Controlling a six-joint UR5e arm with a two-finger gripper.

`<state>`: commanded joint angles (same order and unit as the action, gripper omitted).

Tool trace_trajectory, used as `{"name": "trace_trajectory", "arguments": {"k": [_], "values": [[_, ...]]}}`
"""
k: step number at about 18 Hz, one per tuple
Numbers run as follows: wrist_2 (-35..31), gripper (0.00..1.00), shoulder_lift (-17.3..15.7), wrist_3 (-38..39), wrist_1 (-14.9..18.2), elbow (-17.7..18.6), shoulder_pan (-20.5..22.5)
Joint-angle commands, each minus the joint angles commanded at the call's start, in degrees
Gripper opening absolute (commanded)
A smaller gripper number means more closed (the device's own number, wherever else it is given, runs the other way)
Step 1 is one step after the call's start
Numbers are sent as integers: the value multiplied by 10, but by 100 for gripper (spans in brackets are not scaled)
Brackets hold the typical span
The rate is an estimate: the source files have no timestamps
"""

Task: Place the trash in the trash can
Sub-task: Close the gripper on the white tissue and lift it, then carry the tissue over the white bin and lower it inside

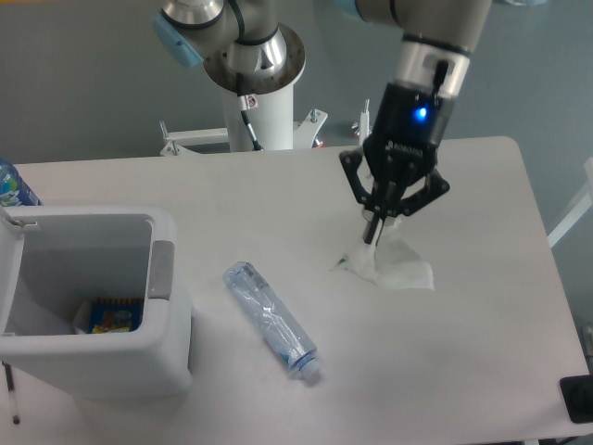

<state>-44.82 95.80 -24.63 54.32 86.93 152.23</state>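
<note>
I see the trash can at near left, lid open, neither piece inside yet. The crushed bottle lies untouched on the table just right of it. Further right, my gripper pinches the wrapper by its top — fingers closed, wrapper dangling.

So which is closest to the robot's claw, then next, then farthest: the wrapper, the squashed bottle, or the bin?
From the gripper:
1. Wrapper, hanging right under its fingers.
2. Squashed bottle, lying mid-table, toward the bin.
3. Bin, far across at the table's other end.
</note>
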Motion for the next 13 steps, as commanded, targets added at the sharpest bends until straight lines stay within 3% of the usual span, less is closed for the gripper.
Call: {"name": "trace_trajectory", "arguments": {"k": [4, 13], "values": [[0, 0, -26, 62, 0, 6, -20], [-1, 0, -25, 140, -9, 1, -114]]}}
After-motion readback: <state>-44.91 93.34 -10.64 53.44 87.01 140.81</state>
